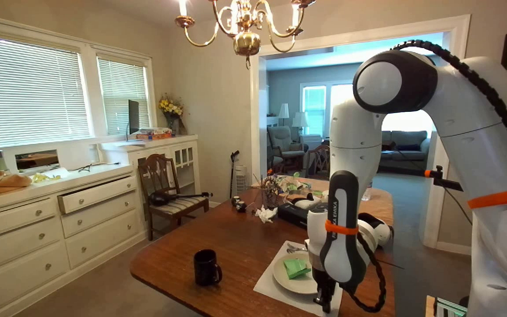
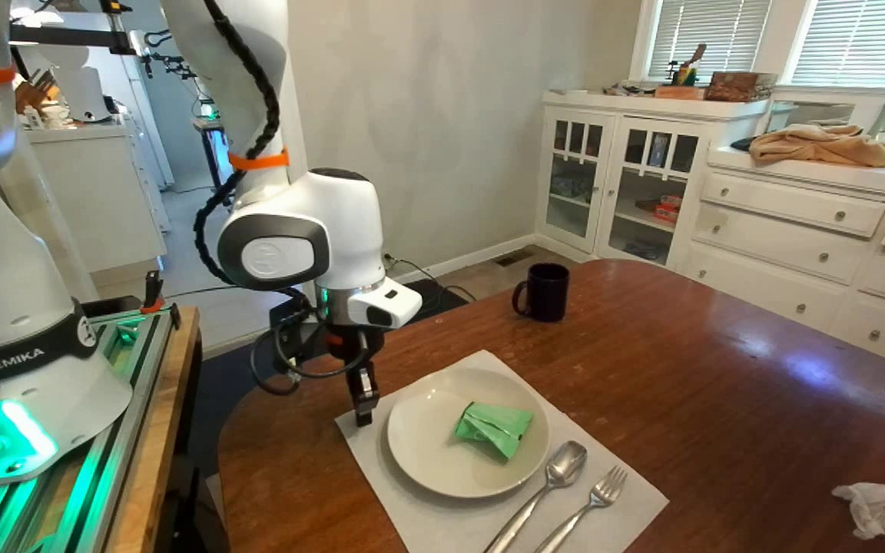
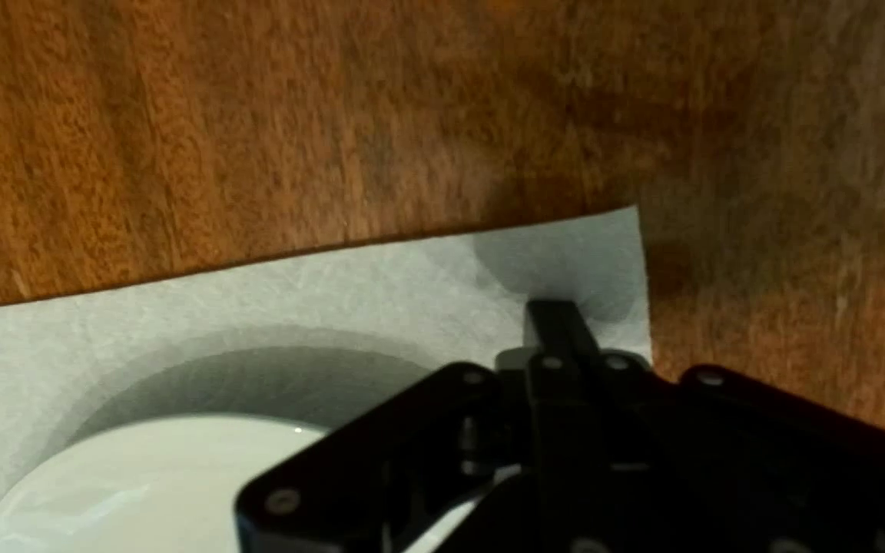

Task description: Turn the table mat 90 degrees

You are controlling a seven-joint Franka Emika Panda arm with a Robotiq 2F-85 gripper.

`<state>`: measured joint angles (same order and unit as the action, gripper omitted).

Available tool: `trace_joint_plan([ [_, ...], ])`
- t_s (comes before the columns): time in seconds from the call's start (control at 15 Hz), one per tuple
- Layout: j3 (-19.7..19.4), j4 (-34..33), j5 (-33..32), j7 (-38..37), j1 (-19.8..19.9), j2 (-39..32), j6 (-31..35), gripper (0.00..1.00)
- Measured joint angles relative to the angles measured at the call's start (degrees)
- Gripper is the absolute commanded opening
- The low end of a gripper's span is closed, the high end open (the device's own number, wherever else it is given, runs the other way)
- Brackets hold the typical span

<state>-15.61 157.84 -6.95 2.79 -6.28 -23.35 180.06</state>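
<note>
- Left of center in an exterior view, the tool (image 2: 364, 417), jaws pressed together, points down; contact cannot be told.
- Lower center, the table mat (image 2: 442, 526), left corner under the tool, spreads rightward, its long axis apparently slanting toward lower right.

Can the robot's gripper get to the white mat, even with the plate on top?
Probably yes. The gripper is right at a bare corner of the mat, though I can't tell if they touch. The plate sits farther in, leaving that corner free.
</note>
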Motion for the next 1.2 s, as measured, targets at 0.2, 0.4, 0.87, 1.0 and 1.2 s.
trace_joint_plan([
  [0.2, 1.0, 0.0, 0.0, 1.5, 1.5, 0.1, 0.0, 0.00],
  [0.4, 2.4, 0.0, 0.0, 2.4, 2.8, 0.3, -0.1, 0.00],
  [0.87, 5.6, 0.1, -0.1, 3.1, 3.3, 0.8, -0.7, 0.00],
  [1.0, 6.3, 0.2, -0.1, 3.2, 3.2, 0.9, -1.0, 0.00],
  [1.2, 7.0, 0.2, -0.2, 3.4, 3.1, 1.2, -1.9, 0.00],
])
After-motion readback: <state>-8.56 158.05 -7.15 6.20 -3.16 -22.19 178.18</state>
